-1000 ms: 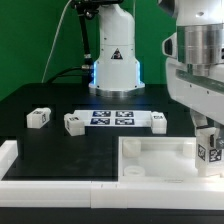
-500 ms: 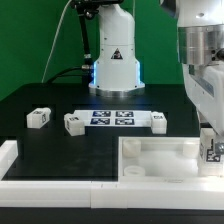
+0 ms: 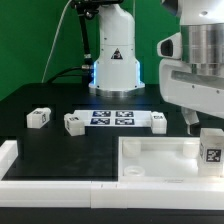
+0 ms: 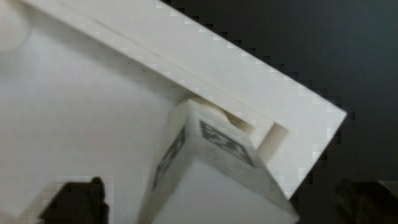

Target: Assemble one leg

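One leg (image 3: 210, 151) stands at the tray-like panel's (image 3: 150, 152) corner, claw (image 3: 195, 121) spread above it; three legs wait on the tabletop (image 3: 60, 150).

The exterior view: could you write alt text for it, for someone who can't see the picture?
A white robot arm hangs over a black table, above a leg standing at the near corner of a white tray-like panel on the exterior view's right. Three more legs lie around a tagged marker board.
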`<state>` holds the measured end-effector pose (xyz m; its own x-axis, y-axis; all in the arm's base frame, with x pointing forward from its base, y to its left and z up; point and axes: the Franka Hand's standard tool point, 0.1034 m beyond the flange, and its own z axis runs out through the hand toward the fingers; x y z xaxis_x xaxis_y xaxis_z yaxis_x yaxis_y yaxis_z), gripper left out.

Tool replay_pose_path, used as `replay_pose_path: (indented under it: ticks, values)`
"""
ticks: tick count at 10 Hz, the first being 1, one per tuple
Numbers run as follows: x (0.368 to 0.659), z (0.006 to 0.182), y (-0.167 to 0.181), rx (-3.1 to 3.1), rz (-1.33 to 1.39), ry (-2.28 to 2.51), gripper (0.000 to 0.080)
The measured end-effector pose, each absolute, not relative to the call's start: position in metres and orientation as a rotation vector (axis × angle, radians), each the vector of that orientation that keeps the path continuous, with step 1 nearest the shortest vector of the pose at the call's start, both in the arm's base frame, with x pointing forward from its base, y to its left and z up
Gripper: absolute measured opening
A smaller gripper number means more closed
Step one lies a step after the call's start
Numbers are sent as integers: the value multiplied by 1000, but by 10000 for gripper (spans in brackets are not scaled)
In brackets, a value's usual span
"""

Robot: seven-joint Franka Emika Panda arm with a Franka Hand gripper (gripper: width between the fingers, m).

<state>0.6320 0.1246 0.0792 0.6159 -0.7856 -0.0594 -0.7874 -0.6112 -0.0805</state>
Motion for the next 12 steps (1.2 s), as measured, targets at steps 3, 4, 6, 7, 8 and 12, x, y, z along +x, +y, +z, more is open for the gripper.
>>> replay_pose_path:
  ticks: [3,4,6,7,8,12]
  values:
    - [632,80,124,-2991,-19,720,649]
    - [632,79,124,-3049,-28,534,649]
    - [632,79,120,-3096,-37,252,649]
    - [633,79,115,-3106,-39,116,649]
    - [633,79,116,-3108,-39,82,649]
    - [633,79,115,-3106,-39,107,390]
